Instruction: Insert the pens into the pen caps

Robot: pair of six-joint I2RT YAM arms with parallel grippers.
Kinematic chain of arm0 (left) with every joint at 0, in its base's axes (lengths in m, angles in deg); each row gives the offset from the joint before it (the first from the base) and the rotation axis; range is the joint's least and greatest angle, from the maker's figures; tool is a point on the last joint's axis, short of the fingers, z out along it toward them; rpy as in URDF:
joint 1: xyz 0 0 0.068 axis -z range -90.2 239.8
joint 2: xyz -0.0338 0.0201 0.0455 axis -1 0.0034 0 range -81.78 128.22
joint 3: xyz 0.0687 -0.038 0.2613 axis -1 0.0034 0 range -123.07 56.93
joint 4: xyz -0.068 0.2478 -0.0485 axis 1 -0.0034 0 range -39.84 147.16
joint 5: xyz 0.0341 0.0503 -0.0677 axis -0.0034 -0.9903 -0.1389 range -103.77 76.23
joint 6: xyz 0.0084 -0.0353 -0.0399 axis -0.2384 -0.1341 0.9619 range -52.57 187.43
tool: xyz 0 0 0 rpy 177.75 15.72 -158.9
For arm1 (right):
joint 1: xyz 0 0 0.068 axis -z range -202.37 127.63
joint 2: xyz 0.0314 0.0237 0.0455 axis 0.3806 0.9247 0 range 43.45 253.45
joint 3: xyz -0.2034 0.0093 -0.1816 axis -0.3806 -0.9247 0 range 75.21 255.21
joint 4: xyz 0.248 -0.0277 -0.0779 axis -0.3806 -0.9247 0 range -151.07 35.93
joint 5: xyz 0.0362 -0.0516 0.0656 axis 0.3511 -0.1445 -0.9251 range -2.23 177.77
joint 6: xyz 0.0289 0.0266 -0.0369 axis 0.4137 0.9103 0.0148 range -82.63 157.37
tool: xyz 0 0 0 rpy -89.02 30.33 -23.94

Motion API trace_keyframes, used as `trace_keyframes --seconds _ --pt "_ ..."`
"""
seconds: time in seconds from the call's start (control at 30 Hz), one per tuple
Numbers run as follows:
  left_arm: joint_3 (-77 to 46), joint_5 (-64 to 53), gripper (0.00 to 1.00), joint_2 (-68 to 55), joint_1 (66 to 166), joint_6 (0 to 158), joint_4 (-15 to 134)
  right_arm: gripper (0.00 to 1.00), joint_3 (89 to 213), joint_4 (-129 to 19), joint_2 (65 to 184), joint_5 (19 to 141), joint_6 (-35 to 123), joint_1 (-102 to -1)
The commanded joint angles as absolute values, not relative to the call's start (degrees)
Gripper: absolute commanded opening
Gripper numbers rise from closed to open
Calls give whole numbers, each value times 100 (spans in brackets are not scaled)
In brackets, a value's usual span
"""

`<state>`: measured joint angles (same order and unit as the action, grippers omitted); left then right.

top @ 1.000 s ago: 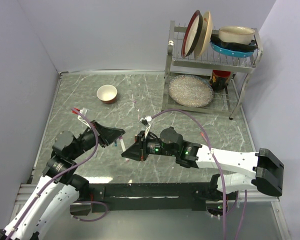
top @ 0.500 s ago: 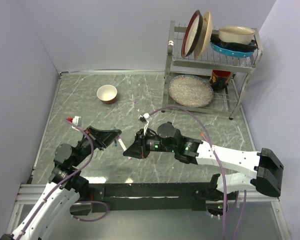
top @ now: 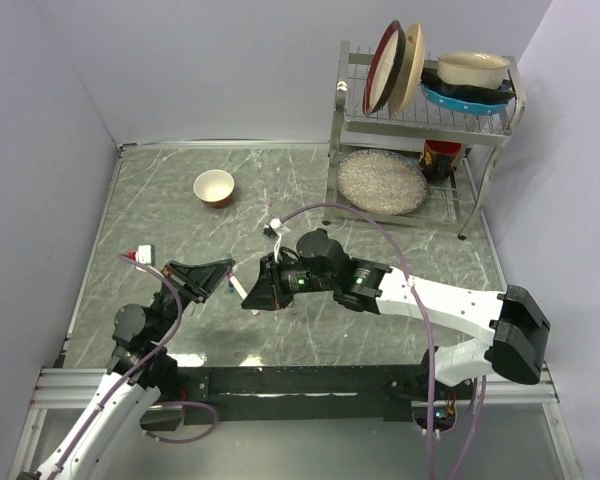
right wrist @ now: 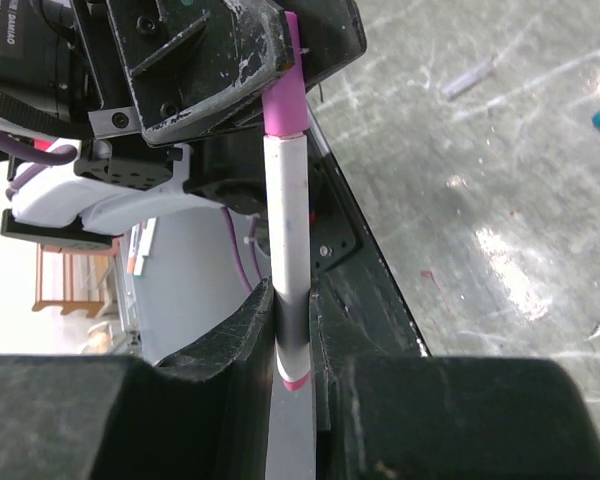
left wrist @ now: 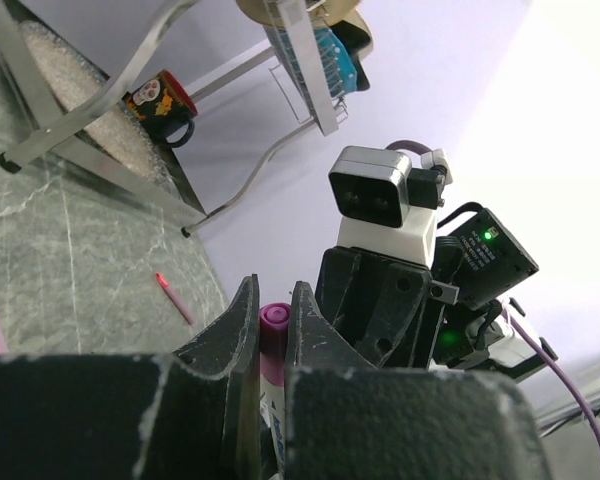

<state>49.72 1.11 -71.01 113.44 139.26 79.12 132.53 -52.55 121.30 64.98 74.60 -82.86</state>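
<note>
Two arms meet over the middle of the grey marbled table (top: 160, 200). Top view: left gripper (top: 223, 274) and right gripper (top: 252, 298) nearly tip to tip, a slim white-barrelled pen (top: 238, 287) bridging them; small cream bowl (top: 214, 187) well apart at far left, steel dish rack (top: 334, 160) at far right. Left wrist view: fingers pinched narrow on a thick lilac-pink plastic cap (left wrist: 274, 318), its round end showing between the tips; right arm's black wrist close behind it; thin red stick (left wrist: 173, 298) lying on the table beyond. Right wrist view: fingers clamped on the white barrel's lower part, pen running straight out to the cap, which sits over its far end inside the left jaws. Seating depth: cannot tell.
</note>
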Motion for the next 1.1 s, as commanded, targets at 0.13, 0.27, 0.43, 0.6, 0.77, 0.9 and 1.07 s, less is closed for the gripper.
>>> trace_keyframes --seconds 0.13,0.27,0.43,0.6,0.77,0.9,1.07 --pt "5165 1858 1 -7335 11696 13844 6780 0 14824 -2875 12447 7617 7209 -7581" --pt "5218 1876 1 -7167 11722 13932 7035 0 15202 -3033 12800 7538 7130 -7572" --pt "5244 1823 1 -7036 11828 14020 7141 0 15238 -2937 12915 7783 7112 -7546" --pt "5227 1717 1 -7044 11968 13757 6859 0 15404 -2744 12959 7775 7313 -7274" --pt "5288 1840 1 -6755 12039 13853 7254 0 15879 -2735 13275 7502 7340 -7106" --pt "5034 1822 1 -6299 12144 13608 7088 0 16134 -2963 13512 7563 7026 -7089" --pt "4691 1779 1 -6042 12180 13370 6508 0 16152 -3235 13442 7924 6638 -7019"
